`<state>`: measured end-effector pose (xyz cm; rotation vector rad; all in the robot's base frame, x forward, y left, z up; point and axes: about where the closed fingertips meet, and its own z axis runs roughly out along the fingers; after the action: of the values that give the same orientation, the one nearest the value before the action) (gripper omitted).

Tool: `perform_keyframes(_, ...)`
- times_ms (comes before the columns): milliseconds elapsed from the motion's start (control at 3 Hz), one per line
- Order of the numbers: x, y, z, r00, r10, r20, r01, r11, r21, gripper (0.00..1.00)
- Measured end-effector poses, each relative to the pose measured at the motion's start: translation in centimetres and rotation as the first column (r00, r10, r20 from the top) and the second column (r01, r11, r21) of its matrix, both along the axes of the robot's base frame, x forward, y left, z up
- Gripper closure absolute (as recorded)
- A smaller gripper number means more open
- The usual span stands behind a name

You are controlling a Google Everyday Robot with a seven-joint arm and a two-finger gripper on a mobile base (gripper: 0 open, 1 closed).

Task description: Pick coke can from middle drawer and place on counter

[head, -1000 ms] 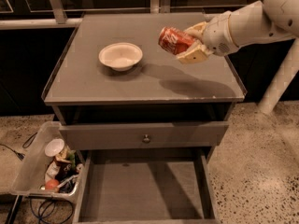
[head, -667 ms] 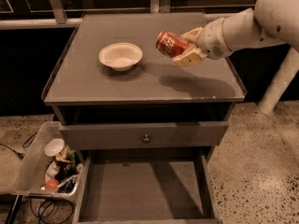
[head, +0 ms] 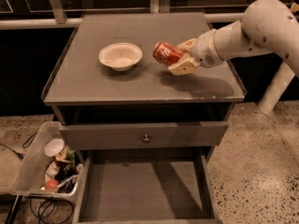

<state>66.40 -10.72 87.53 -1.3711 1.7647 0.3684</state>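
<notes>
While speckled stone floor (head: 261, 162) surrounds the cabinet, its flat grey counter (head: 93, 83) fills the upper middle and the deep grey middle drawer (head: 140, 190) stands open at 6 o'clock. At 3 o'clock from the round white bowl (head: 120, 56), the gripper (head: 180, 56) pinches the glossy red coke can (head: 166, 53), tilted over the counter.

1 ea: coke can (head: 167, 53), bowl (head: 120, 56), gripper (head: 176, 58) over counter (head: 140, 85); 2 drawers (head: 145, 185).

A white bowl (head: 120, 56) stands upright, left of the gripper (head: 181, 56) and apart from it. Lower down, a drawer front (head: 103, 135) carries a small round knob (head: 146, 138). On the speckled floor (head: 261, 171) at left, a clear bin (head: 32, 164) holds a white cup (head: 54, 147), a red-orange ball (head: 51, 185) and other clutter. Cables (head: 44, 210) lie below it.
</notes>
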Motion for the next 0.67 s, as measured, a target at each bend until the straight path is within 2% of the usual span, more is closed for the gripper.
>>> perform_keyframes(333, 0.0, 0.02, -0.05, 1.0, 0.0, -0.001, 0.0, 1.0, 0.0, 0.82)
perform_keyframes(667, 0.0, 0.03, -0.05, 1.0, 0.0, -0.001, 0.0, 1.0, 0.0, 0.59)
